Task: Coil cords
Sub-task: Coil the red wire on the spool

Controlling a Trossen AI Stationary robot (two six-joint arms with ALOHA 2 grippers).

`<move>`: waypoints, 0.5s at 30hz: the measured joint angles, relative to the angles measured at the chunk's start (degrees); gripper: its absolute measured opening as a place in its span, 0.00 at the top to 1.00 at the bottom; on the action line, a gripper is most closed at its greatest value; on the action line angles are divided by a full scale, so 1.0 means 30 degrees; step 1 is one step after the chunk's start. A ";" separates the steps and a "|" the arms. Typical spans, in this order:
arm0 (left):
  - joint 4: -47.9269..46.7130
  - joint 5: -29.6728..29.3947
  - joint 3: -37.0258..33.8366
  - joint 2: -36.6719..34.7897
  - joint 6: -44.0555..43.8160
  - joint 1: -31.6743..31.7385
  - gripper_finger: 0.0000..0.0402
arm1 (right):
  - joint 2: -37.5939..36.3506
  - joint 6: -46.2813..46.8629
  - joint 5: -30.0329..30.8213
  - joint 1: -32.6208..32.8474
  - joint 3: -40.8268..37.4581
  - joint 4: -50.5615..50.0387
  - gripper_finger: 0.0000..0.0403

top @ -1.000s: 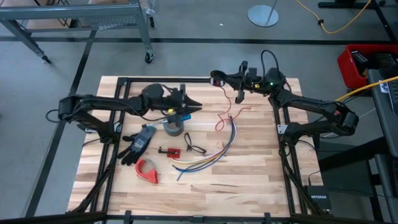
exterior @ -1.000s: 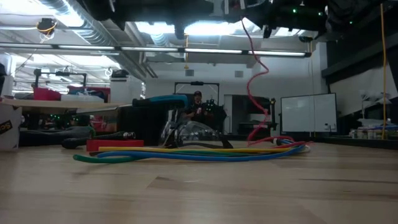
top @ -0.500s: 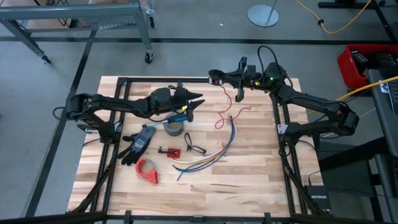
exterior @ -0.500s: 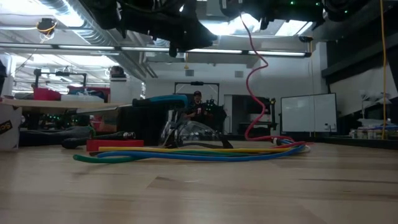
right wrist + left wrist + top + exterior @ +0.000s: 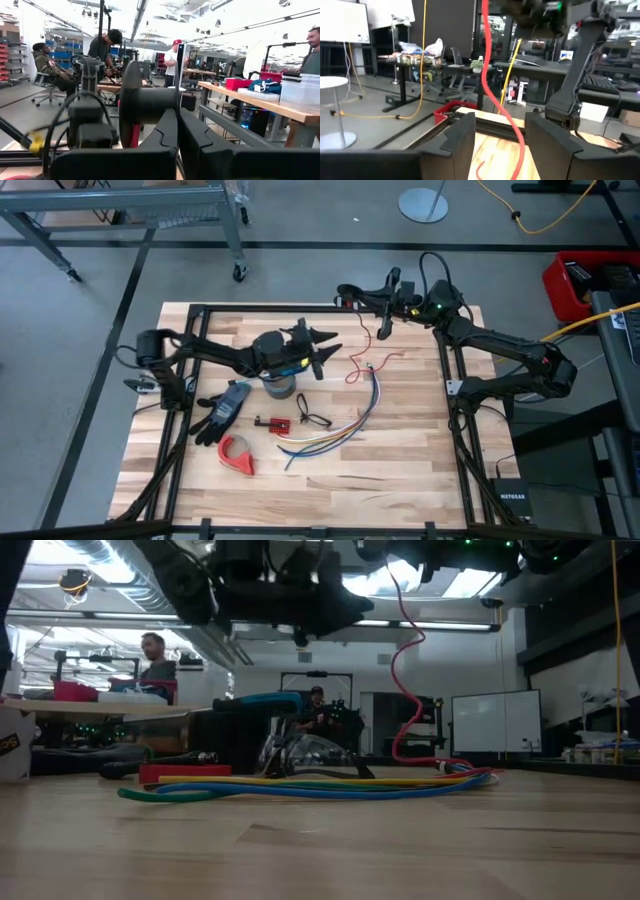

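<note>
While the red wire [image 5: 362, 352] hangs in a wavy line from a black spool in the right gripper [image 5: 349, 293], its upper end is held high above the wooden table [image 5: 400, 460] and its lower end is seen lying on the boards just beside the top of the bundle of multicoloured wires [image 5: 345, 430]. In the low view the red wire [image 5: 405, 670] is shown dropping from the dark arms overhead to the table surface, where it meets the far end of the coloured bundle [image 5: 300, 785]. The right gripper's fingers [image 5: 170, 145] are pressed together, closed on the black spool's rim, though the pinch point itself cannot be made out.

The left gripper [image 5: 322, 352] is held in the air to the left of the hanging wire, above the table, with its two fingers partly open and nothing between them touched. In the left wrist view the red wire [image 5: 492, 85] is seen passing through the gap between the two dark fingers [image 5: 462, 137], clear of both.

Left of the coloured bundle, a roll of grey tape [image 5: 280, 386] stands beneath the left arm, and a black glove [image 5: 222, 412], a small red piece [image 5: 275, 423], a red tape dispenser [image 5: 238, 453] and a thin black looped cord [image 5: 312, 417] are laid out. People are seen in the room beyond the table [image 5: 152, 650].
</note>
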 joint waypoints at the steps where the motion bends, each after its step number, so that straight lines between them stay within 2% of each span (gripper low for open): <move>1: -0.0042 0.0007 0.0245 0.0371 -0.0197 0.0000 0.60 | 0.0000 0.0032 -0.0089 0.0000 0.0000 0.0067 1.00; 7: -0.0058 0.0007 0.2260 0.2371 -0.0247 0.0000 0.61 | 0.0000 0.0996 -0.1076 0.0000 0.0000 0.0443 1.00; 15: -0.0689 0.0066 0.4558 0.3463 -0.0088 -0.0018 0.61 | 0.0000 0.1014 -0.1347 0.0000 0.0000 0.0825 1.00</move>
